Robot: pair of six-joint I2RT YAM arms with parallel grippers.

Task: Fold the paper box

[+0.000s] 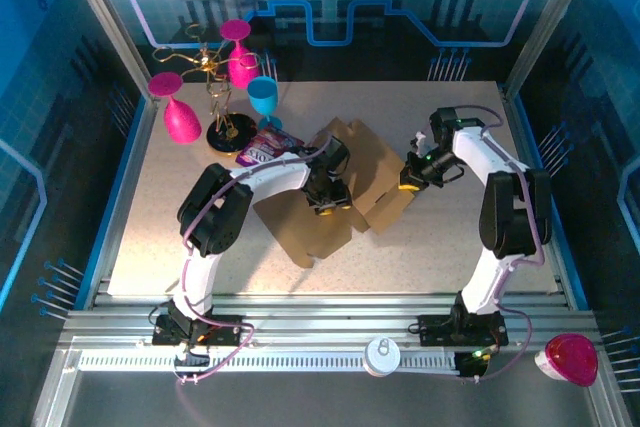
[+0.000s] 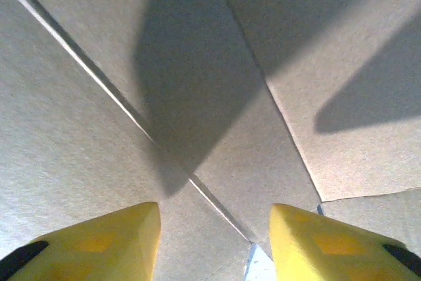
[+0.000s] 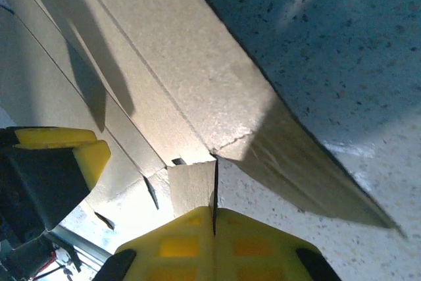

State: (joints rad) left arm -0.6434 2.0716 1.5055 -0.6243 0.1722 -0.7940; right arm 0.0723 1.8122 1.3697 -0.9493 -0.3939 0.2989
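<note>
The box (image 1: 300, 232) lies mid-table (image 1: 430, 257) as a brown sheet partly opened out, with its flaps spread between the two arms. The step in hand is judged to be the raising and creasing of the right-hand panel. For this to be done well, the sheet should be pinned from the left while the fold is made from the right. Pressure should be put just beside a crease, not across it, so that the base is not dragged over the table. The panel should be caught near its edge and turned along the scored line in one even sweep. A pull away from that line would likely buckle the card.

The left gripper (image 1: 330, 202) is placed over the middle of the box with its fingers (image 2: 99, 245) set half open. Nothing is gripped between them, and creased card (image 2: 197, 64) is seen beneath. Whether the tips bear on it cannot be told.

The right gripper (image 1: 408, 182) is placed at the box's right edge, nearly shut. In the right wrist view a small tab (image 3: 191, 185) is seen between the fingertips. It is most likely clamped. Beyond it the panel (image 3: 164, 64) appears lifted off the table (image 3: 329, 64).
</note>
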